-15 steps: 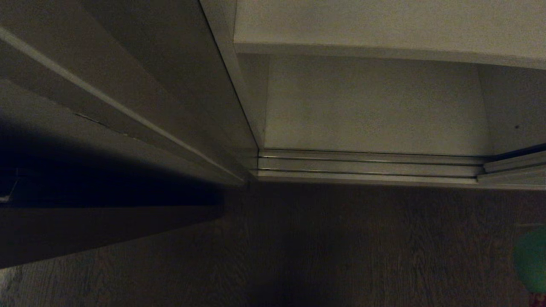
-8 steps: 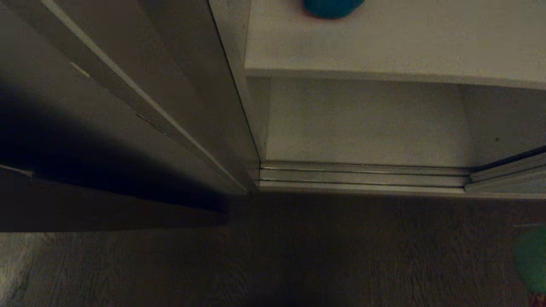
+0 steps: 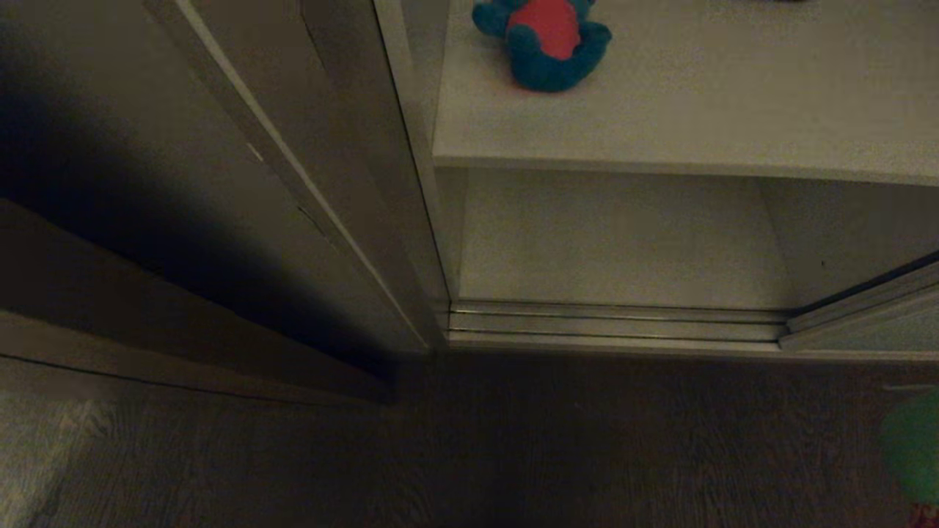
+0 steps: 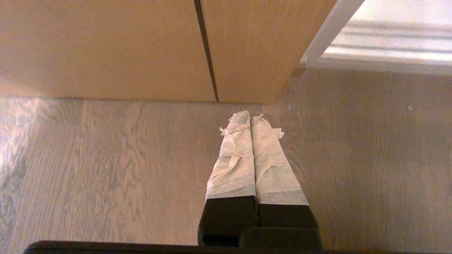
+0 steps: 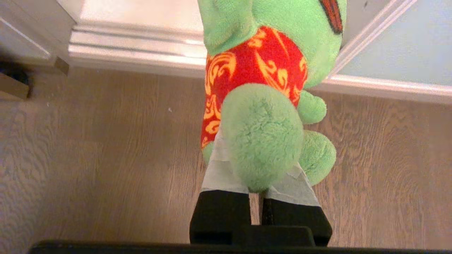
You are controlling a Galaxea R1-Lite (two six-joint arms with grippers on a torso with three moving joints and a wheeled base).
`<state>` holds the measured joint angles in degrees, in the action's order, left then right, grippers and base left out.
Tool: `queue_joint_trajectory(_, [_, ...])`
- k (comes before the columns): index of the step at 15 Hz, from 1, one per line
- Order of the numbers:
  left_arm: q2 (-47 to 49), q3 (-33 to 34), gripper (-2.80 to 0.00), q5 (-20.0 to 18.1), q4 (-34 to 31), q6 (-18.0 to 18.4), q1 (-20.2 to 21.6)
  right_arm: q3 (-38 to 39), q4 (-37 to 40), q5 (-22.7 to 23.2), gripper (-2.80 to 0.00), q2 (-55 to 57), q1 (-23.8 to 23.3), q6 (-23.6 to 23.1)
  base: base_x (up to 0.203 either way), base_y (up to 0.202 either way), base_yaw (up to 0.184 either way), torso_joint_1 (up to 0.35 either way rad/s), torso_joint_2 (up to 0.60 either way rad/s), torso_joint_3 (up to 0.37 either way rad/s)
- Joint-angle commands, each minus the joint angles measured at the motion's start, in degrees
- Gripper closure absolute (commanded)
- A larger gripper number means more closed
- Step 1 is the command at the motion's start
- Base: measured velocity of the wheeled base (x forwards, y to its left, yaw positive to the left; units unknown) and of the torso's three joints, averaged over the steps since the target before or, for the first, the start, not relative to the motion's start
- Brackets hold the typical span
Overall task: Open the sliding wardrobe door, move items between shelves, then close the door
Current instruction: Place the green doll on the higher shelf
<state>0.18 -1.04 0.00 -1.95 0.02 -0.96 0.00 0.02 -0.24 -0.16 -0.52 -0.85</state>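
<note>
plush toys number two: a teal-blue bear with red belly [image 3: 546, 40] at twelve o'clock on one white shelf board [image 3: 697, 110]; a green frog in red patterned clothing [image 5: 268, 88] clamped by the right gripper [image 5: 256, 169] above the wood floor [image 5: 88, 158]. left gripper [image 4: 251, 121] hangs pressed together, empty.

Upper shelf [image 3: 733, 110]: a plain white board inside the open wardrobe, running across the upper right of the head view.
On the upper shelf: a teal-blue plush bear [image 3: 546, 40] with a red belly lies near the shelf's left wall, cut off by the frame's top edge.
Lower shelf [image 3: 616, 242]: a white board below the upper one, just behind the sliding-door tracks [image 3: 616, 326].
Floor [image 3: 513, 447]: dark wood-grain planks running in front of the wardrobe and its tracks.
</note>
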Motion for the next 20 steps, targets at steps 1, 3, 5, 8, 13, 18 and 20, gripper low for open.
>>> queue_joint_trajectory(1, [-0.01, -0.02, 0.0, 0.0, 0.02, -0.02, -0.07, 0.0, 0.07, -0.02, 0.0, 0.16, 0.0, -0.03, 0.0, 0.0, 0.0, 0.004, 0.0, 0.204])
queue_joint_trajectory(3, [-0.01, -0.02, 0.0, 0.0, 0.02, -0.02, 0.0, 0.0, -0.02, -0.02, 0.0, 0.16, 0.0, -0.03, 0.0, 0.0, 0.0, -0.002, 0.0, 0.204])
queue_joint_trajectory(5, [-0.01, -0.02, 0.0, 0.0, 0.02, -0.02, 0.0, 0.0, -0.02, -0.02, 0.0, 0.16, 0.0, -0.03, 0.0, 0.0, 0.0, -0.002, 0.0, 0.195])
queue_joint_trajectory(8, [-0.01, -0.02, 0.0, 0.0, 0.02, -0.11, 0.0, 0.0, -0.02, -0.02, 0.0, 0.16, 0.0, -0.03, 0.0, 0.0, 0.0, 0.003, 0.0, 0.195])
queue_joint_trajectory(13, [-0.01, -0.02, 0.0, 0.0, 0.02, -0.2, 0.0, 0.0, -0.02, -0.02, 0.0, 0.16, 0.0, -0.04, 0.0, 0.0, 0.0, 0.003, 0.0, 0.205])
queue_joint_trajectory(18, [-0.01, -0.02, 0.0, 0.0, 0.02, -0.2, 0.0, 0.0, -0.02, -0.02, 0.0, 0.16, 0.0, -0.03, 0.0, 0.0, 0.0, 0.001, 0.0, 0.154])
queue_joint_trajectory(20, [-0.01, -0.02, 0.0, 0.0, 0.02, -0.2, 0.0, 0.0, -0.02, -0.02, 0.0, 0.16, 0.0, -0.03, 0.0, 0.0, 0.0, 0.0, 0.0, 0.0])
